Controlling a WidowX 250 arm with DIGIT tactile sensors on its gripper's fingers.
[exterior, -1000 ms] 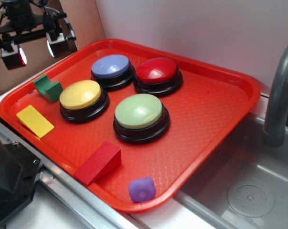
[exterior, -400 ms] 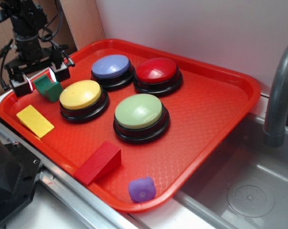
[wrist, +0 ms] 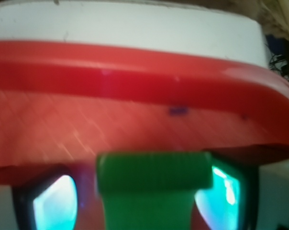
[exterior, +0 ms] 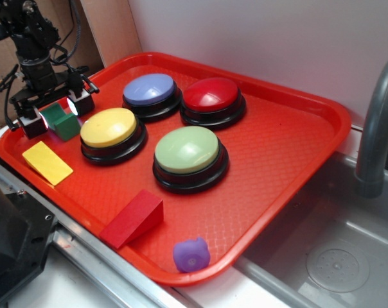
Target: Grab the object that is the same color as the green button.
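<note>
Now straddling the small dark green block (exterior: 60, 121): gripper (exterior: 52, 115) low at the tray's far left corner, fingers (exterior: 82, 102) apart, one pad on each side of the block, still open rather than clamped. Close in the wrist view too, green block (wrist: 153, 189) filling the gap between the two lit pads, slivers of space showing on both sides, so contact not certain. Block resting on the red tray (exterior: 277, 138), just left of the yellow button (exterior: 110, 130). Just in front of the block, a flat yellow wedge (exterior: 46, 162). Right of the yellow button and nearer the middle of the tray, the green button (exterior: 188, 153), pale against the darker block but the same hue family. Beyond the yellow button, a blue button (exterior: 150, 92) and a red button (exterior: 211, 97). Well apart from the block, toward the near rim, a red wedge (exterior: 133, 217) and a small purple piece (exterior: 191, 254). Judged progress: target chosen, approach and descent done, fingers aligned around it. Left to do: closing on the block and lifting it clear.
</note>
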